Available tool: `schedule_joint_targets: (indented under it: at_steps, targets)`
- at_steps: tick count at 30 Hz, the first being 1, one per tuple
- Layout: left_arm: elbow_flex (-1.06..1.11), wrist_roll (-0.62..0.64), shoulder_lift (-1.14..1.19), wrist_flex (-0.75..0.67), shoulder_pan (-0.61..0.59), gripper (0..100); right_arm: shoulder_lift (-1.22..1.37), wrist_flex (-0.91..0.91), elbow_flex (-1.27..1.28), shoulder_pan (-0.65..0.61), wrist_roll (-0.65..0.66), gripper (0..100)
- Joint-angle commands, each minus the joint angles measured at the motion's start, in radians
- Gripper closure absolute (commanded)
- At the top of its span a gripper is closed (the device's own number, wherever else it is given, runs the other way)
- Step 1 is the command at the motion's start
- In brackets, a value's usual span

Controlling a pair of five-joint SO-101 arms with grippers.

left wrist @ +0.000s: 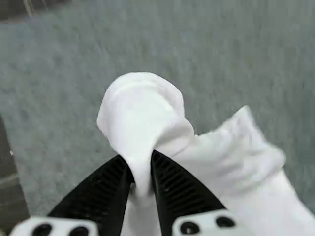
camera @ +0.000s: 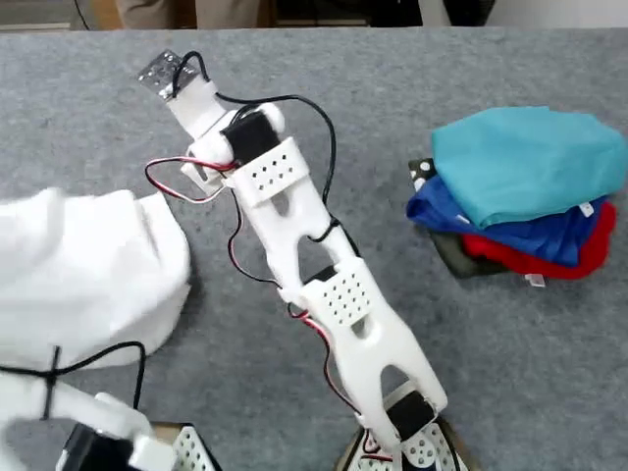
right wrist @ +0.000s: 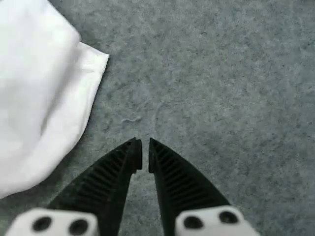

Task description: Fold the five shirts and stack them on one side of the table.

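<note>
I am looking across a worktop (camera: 520,373) that is lying under a grey, felt-like covering, with even light falling on it from near edge to far. Beyond the far edge a dark strip (camera: 392,12) of the room is showing, and a pale patch (camera: 559,12) is sitting at the far right.

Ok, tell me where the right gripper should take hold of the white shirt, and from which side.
Probably the free corner of the white shirt, which seems to lie flat on the table, pointing towards the right gripper. Come in from the bare table side and pinch across its edge. The left gripper holds another fold.
</note>
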Motion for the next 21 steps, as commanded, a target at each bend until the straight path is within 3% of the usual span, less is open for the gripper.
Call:
schedule_joint_targets:
  at_steps: [1,6,10,13,16,21]
  targets:
    - [-0.16,0.012,-0.002,-0.072,-0.176,98,-0.064,0.02,-0.036,0.007,0.0,95.5]
    - [-0.402,0.02,0.183,-0.178,-0.339,98,-0.104,0.018,-0.042,-0.007,0.0,95.5]
    - [-0.695,0.095,0.305,-0.046,-0.285,98,-0.142,0.017,-0.044,0.005,0.003,95.5]
    - [-0.878,0.133,0.358,0.157,-0.084,98,-0.182,0.018,-0.044,0.053,0.003,95.5]
    - [-0.977,0.155,0.394,0.362,0.232,98,-0.236,0.02,-0.039,0.124,0.003,95.5]
    - [-0.833,0.239,0.403,0.365,0.736,98,-0.326,0.02,-0.036,0.272,0.031,95.5]
